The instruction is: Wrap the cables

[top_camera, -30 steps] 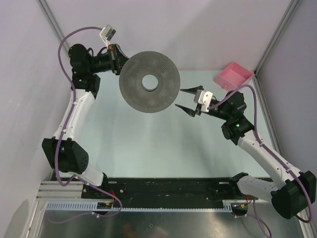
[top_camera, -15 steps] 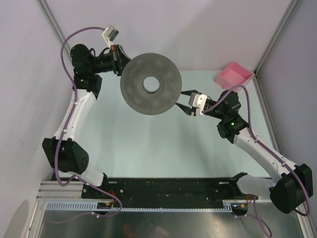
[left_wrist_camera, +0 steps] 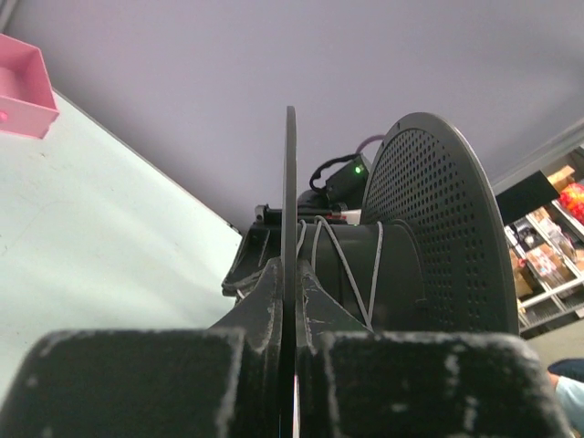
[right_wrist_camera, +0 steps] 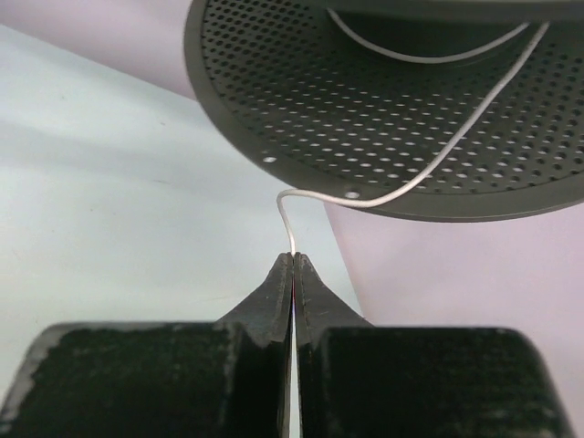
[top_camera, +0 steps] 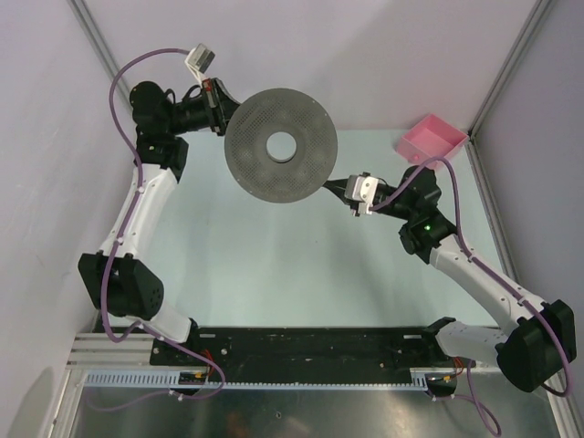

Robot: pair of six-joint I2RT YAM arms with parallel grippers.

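Note:
A dark grey perforated spool hangs in the air at the back of the table. My left gripper is shut on the thin edge of one spool flange. Several turns of the thin whitish cable lie around the spool's hub. My right gripper sits just right of the spool's lower rim. In the right wrist view it is shut on the cable, which curls up from the fingertips and runs over the flange toward the hub.
A pink tray stands at the back right corner; it also shows as the pink tray in the left wrist view. Purple arm cables loop along both arms. Grey walls close in the pale green table.
My right gripper has moved left toward the spool's rim and has gone from open to shut on the cable. The spool has shifted slightly right and up. The left grip is unchanged.

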